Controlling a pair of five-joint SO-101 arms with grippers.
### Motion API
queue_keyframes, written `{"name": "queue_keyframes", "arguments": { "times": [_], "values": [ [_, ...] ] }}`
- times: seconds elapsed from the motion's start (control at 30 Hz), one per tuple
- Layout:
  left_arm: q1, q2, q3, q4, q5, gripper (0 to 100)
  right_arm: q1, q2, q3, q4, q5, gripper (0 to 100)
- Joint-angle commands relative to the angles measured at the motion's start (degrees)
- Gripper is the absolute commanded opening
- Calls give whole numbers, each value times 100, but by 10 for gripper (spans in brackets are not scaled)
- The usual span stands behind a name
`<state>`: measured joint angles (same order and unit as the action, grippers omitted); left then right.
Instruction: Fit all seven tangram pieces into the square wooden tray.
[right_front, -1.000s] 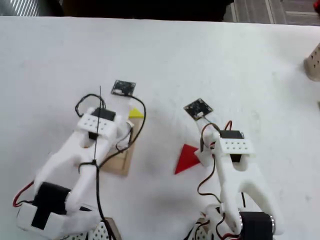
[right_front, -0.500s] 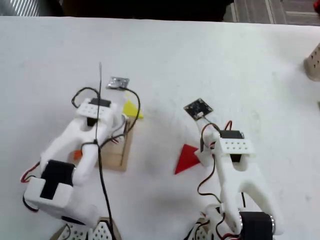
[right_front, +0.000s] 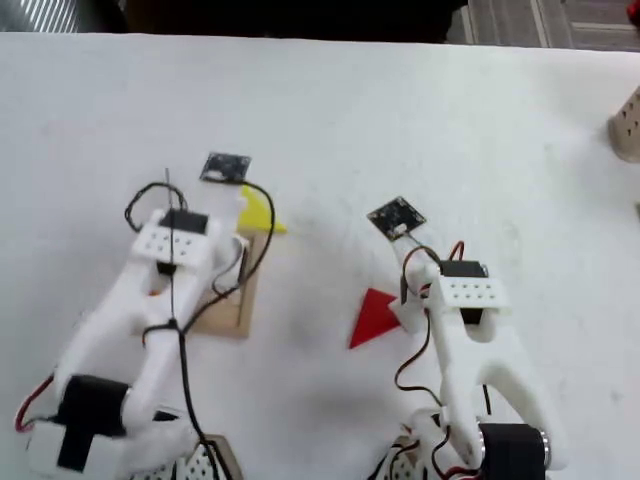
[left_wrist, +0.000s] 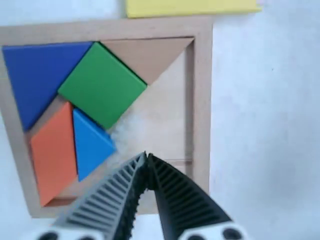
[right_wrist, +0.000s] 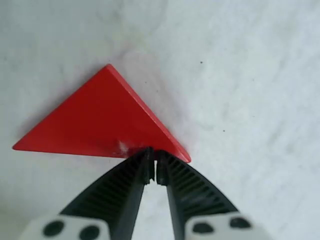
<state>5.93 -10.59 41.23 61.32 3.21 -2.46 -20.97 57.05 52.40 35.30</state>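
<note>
Currently left gripper (left_wrist: 147, 165) closed, empty, over the wooden tray (left_wrist: 202, 100) holding four pieces (left_wrist: 102, 85); yellow piece (left_wrist: 190, 7) just beyond its far edge; right gripper (right_wrist: 152, 162) closed, tips at the edge of the red triangle (right_wrist: 100, 120)

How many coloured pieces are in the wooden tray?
4: big blue triangle in a corner, green square against it, orange piece and small blue triangle alongside. The left gripper may hide more.

Wooden tray (left_wrist: 202, 100) with blue triangles (left_wrist: 35, 75), green square (left_wrist: 102, 84), orange piece (left_wrist: 52, 150); yellow piece (left_wrist: 190, 7) beside, red triangle (right_wrist: 100, 120) apart.
</note>
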Motion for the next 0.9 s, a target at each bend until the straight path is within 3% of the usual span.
{"name": "queue_keyframes", "arguments": {
  "times": [0.0, 0.13, 0.23, 0.57, 0.73, 0.87],
  "values": [
    [-163, -611, 624, -369, -88, 22, -40, -101, 9, 40, 53, 17],
    [-523, -321, 703, -712, -642, 22, -40, -101, 9, 40, 53, 17],
    [-734, 277, 484, -914, -677, 22, -40, -101, 9, 40, 53, 17],
    [-1086, 1930, -1248, -202, -651, 22, -40, -101, 9, 40, 44, 17],
    [-1314, 1560, -1204, -114, -659, 22, -40, -101, 9, 40, 62, 17],
    [-1042, 295, -721, 308, -668, 22, -40, -101, 9, 22, 70, 17]
  ]
}}
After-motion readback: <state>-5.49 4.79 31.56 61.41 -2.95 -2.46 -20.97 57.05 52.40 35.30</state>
